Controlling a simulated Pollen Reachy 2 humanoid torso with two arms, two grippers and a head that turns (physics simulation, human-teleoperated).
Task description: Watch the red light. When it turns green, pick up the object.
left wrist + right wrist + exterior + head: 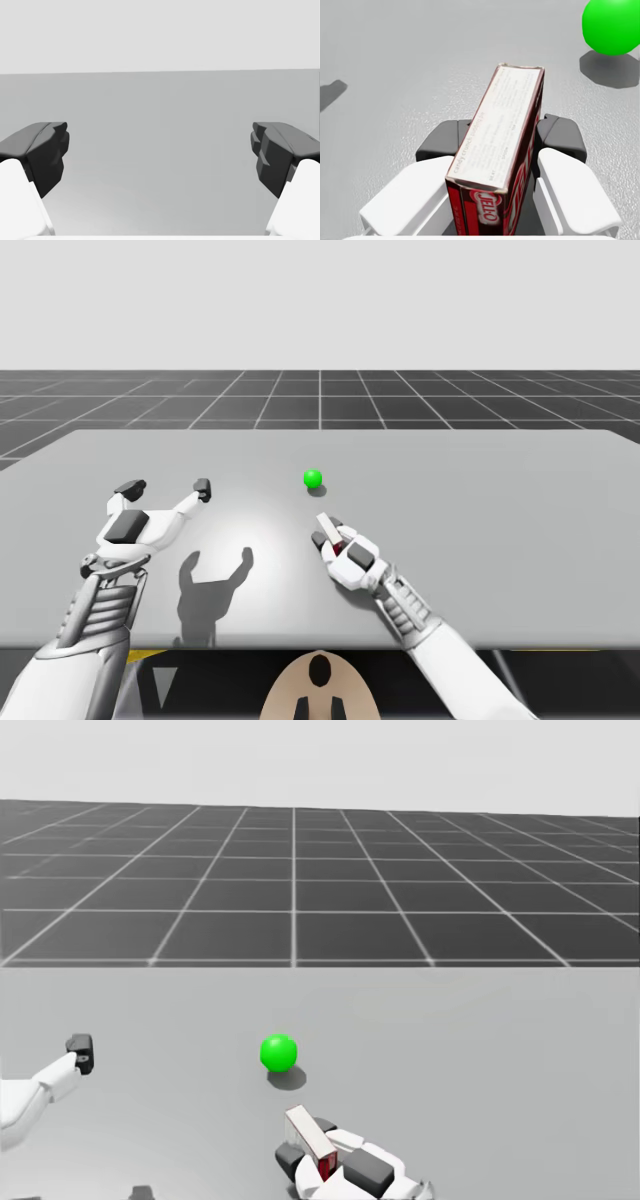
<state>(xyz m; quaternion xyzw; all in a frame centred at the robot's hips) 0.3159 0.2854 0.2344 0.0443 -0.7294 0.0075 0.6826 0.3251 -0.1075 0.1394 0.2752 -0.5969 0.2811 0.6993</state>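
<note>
Green glowing on the light (313, 478), centre of the high view. Pinching the red box (507, 100) between both fingers of the right tool (330, 533), just below the light. Best raising it straight off the counter (500, 500), squeezing evenly, avoiding tilt. Spreading the left tool (166, 488) wide, lower left.

White arms (70, 670) with ribbed grey wrists (100, 605); left tool (166, 487) and right tool (331, 537) white-fingered, black-tipped
</note>
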